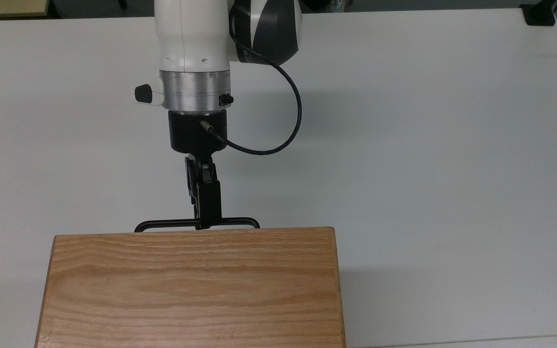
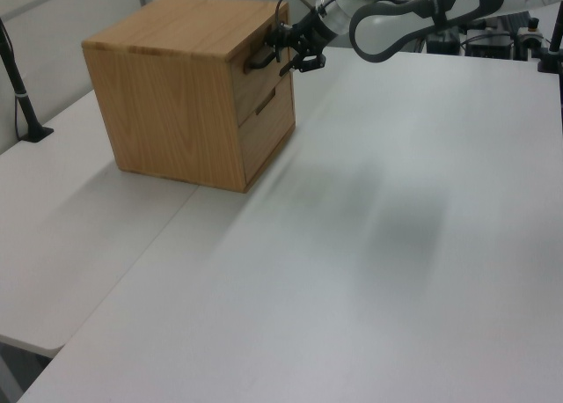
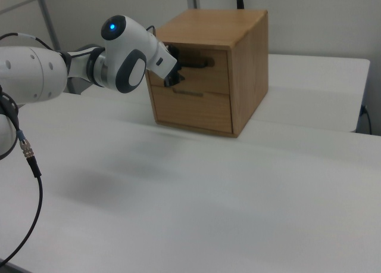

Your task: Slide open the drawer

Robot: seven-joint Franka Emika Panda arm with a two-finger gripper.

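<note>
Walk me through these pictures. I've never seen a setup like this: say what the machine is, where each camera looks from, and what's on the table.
The machine is a robot arm ending in a gripper. The top view looks straight down; the left view and right view look across the white table from opposite sides. On the table stands an oak cabinet with two drawers. The gripper sits at the black bar handle of the upper drawer, which looks closed or nearly so. Whether the gripper pinches the handle is unclear.
</note>
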